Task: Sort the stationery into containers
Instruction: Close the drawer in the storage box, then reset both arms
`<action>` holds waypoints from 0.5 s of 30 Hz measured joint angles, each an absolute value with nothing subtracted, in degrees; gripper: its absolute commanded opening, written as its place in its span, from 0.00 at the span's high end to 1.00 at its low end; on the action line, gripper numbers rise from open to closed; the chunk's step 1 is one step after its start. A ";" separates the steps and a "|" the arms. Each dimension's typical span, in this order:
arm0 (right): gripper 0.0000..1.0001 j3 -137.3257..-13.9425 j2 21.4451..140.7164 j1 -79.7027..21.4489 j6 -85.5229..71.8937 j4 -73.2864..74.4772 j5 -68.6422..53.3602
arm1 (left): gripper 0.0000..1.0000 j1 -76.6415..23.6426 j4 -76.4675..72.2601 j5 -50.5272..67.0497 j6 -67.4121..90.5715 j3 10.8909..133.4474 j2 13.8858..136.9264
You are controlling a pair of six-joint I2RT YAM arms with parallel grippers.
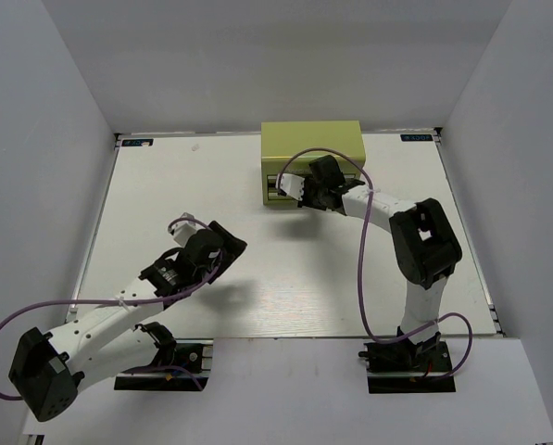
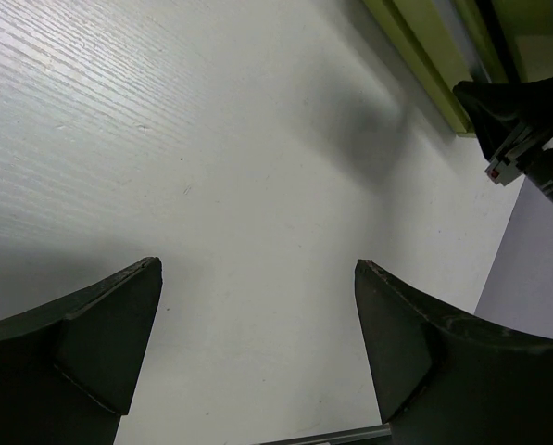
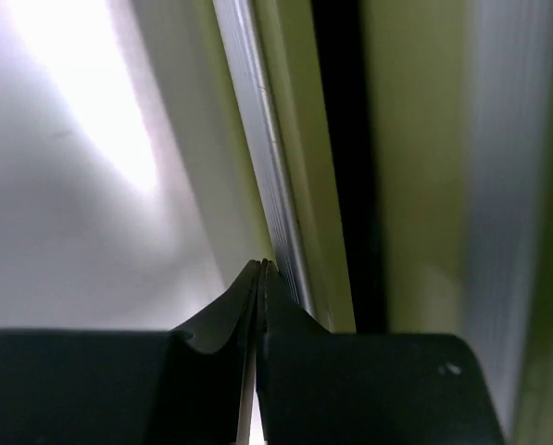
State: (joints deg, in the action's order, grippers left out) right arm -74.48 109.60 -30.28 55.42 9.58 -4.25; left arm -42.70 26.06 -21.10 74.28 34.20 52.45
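Observation:
The olive-green tool chest (image 1: 313, 148) stands at the back middle of the table. Its front drawers (image 1: 278, 188) face the arms, partly hidden by my right gripper. My right gripper (image 1: 299, 190) is shut with nothing between its fingers, its tips (image 3: 260, 269) pressed against the silver rail of a drawer front (image 3: 276, 176). My left gripper (image 1: 228, 243) is open and empty above bare table (image 2: 257, 269), well short of the chest; the chest's corner (image 2: 424, 56) shows at the top right of the left wrist view. No marker or pens are in view.
White walls close in the table (image 1: 202, 213) on the left, back and right. My right arm (image 1: 424, 241) reaches in from the right. The right gripper (image 2: 526, 111) also shows in the left wrist view. A purple cable (image 1: 359, 250) loops beside the right arm.

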 measured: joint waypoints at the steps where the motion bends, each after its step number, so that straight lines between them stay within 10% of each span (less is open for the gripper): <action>1: 1.00 -74.26 109.71 -30.26 55.42 8.12 -3.11 | 0.05 -42.70 25.89 -21.08 74.13 34.20 52.73; 11: 0.99 -72.62 110.72 -30.37 54.76 1.93 2.37 | 0.05 -42.70 24.99 -20.49 72.90 34.57 54.50; 15: 0.83 -70.57 106.83 -29.85 54.35 5.08 -4.01 | 0.05 -42.70 24.23 -20.16 71.77 34.57 54.57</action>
